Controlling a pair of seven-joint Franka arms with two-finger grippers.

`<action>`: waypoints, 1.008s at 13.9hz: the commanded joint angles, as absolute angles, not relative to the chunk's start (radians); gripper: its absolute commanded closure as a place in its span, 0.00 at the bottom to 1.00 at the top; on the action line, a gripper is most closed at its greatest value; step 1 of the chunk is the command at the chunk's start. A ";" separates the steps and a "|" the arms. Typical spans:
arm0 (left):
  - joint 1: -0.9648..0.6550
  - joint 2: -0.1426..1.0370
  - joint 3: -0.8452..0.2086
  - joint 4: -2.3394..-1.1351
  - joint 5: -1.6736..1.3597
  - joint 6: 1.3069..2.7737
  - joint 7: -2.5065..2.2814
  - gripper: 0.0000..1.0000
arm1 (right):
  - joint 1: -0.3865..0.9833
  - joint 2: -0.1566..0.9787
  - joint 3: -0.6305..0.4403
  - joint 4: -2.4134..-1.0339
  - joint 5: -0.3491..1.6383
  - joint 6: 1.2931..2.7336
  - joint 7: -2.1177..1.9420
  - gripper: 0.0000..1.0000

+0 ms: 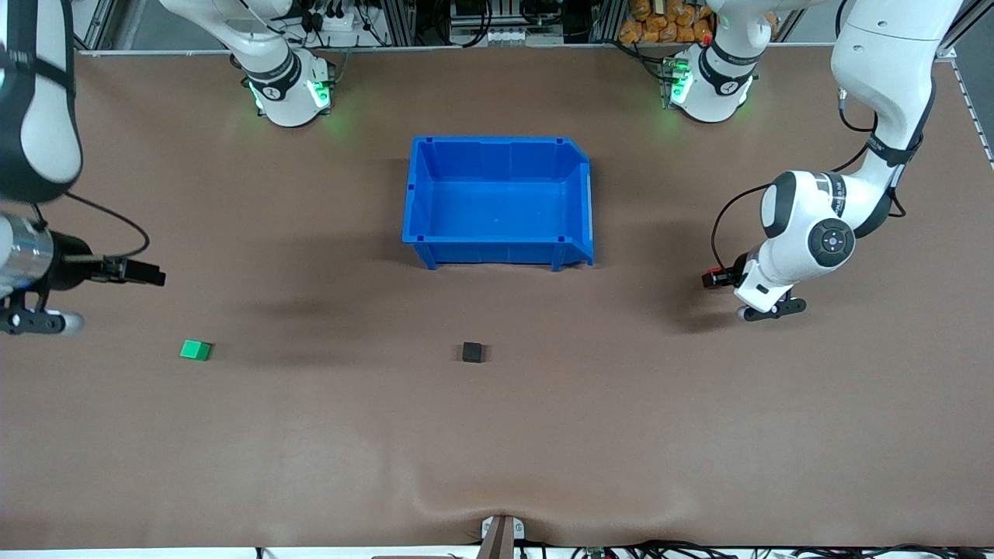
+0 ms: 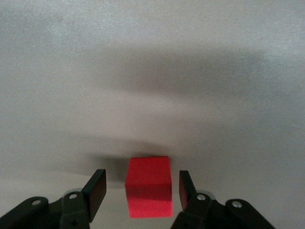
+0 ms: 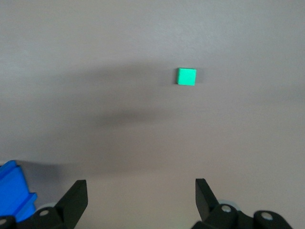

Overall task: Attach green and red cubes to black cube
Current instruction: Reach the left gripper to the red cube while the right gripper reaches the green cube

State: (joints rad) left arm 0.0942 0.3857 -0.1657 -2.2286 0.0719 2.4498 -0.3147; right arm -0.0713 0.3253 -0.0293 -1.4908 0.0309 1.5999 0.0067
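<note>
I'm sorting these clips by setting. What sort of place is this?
Likely a robotics lab: a brown-covered table with two arms, aluminium framing along its edge, and test props: a blue bin and small cubes.

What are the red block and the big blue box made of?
The red cube looks like matte foam or painted wood: flat colour, no shine, so either is possible. The blue bin looks like moulded plastic, with glossy walls and ribbed feet.

Robot lab: aluminium framing [image 1: 497, 19], cabling [image 1: 342, 19], brown-covered table [image 1: 497, 435].
</note>
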 commanded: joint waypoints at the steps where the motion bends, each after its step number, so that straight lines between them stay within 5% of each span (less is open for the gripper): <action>1: 0.091 0.391 -0.170 -2.240 0.123 2.467 -0.412 0.39 | -0.138 0.443 -0.012 -1.463 0.044 1.632 0.003 0.00; 5: 0.074 0.399 -0.175 -2.226 0.195 2.467 -0.541 0.51 | -0.169 0.524 -0.014 -1.471 0.078 1.771 -0.006 0.00; 6: 0.072 0.405 -0.176 -2.221 0.195 2.467 -0.567 0.61 | -0.173 0.537 -0.014 -1.489 0.054 1.823 -0.008 0.00; 8: 0.064 0.411 -0.183 -2.209 0.195 2.467 -0.630 1.00 | -0.181 0.548 -0.014 -1.567 0.029 1.947 -0.035 0.00; 14: 0.041 0.425 -0.186 -2.100 0.186 2.445 -0.779 1.00 | -0.210 0.617 -0.014 -1.692 0.025 2.220 -0.212 0.00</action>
